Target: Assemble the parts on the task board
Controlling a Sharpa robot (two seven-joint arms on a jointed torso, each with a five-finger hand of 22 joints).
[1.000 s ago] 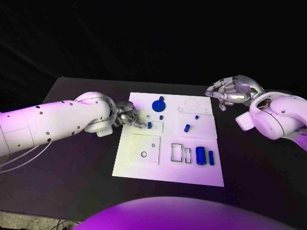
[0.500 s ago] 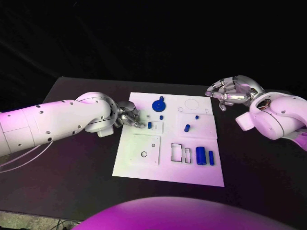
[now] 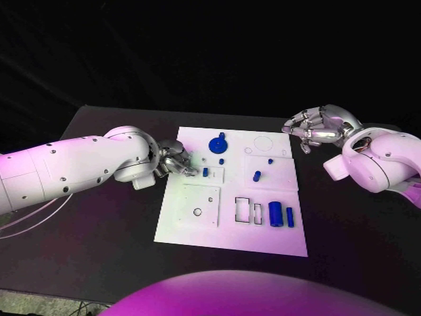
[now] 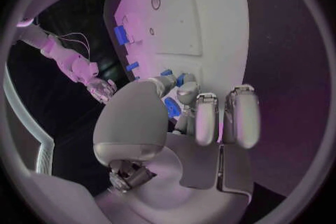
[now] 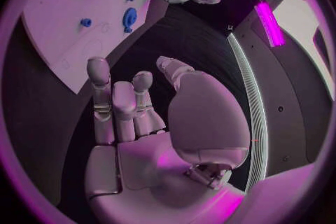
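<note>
The white task board (image 3: pixel 234 197) lies mid-table. My left hand (image 3: pixel 177 161) sits at its left edge, thumb and a finger closed just left of a small upright blue part (image 3: pixel 205 172) in a square recess. In the left wrist view that blue part (image 4: pixel 171 107) shows just beyond the thumb and fingers of my left hand (image 4: pixel 189 117). A blue gear-shaped part (image 3: pixel 216 143) lies at the board's far side and a blue peg (image 3: pixel 256 176) near its middle. Two blue blocks (image 3: pixel 275 214) stand at the right. My right hand (image 3: pixel 315 128) hovers off the far right corner, holding nothing, with its fingers (image 5: pixel 112 101) apart from the thumb.
The board also carries a raised square plate (image 3: pixel 199 204) with a small hole and two rectangular slots (image 3: pixel 242 209). Black tabletop (image 3: pixel 106 224) surrounds the board on all sides. My right forearm (image 3: pixel 386 164) hangs over the table's right side.
</note>
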